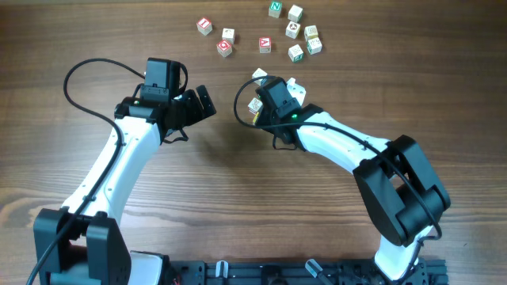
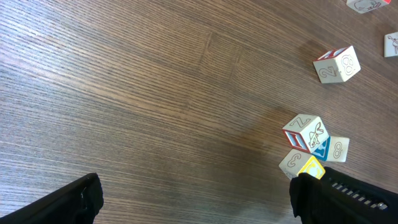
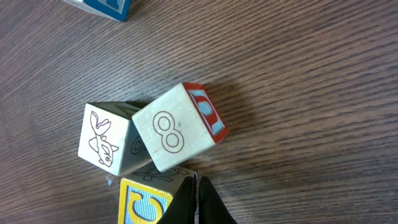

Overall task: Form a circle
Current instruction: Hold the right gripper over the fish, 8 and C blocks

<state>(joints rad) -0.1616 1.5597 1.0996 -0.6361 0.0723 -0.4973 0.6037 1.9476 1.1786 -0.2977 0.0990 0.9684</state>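
Just ahead of the right gripper [image 3: 194, 190], a white block [image 3: 168, 130] is showing a brown 8 on top. Left of that gripper, a yellow-framed block [image 3: 144, 205] is showing a yellow curved letter, cut off and unreadable. Ahead and right of the left gripper [image 2: 199, 208], a red-framed block [image 2: 303, 132] is showing a Z, and a lone block [image 2: 339, 64] beyond it is showing a 2. Far ahead of the right gripper, a green-framed block [image 1: 275, 9] is showing an N.

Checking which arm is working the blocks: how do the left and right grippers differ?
The left gripper is open; the right gripper is shut. The left gripper hangs off to one side of the letter cubes; the right gripper's tips are right at them. Neither holds anything.
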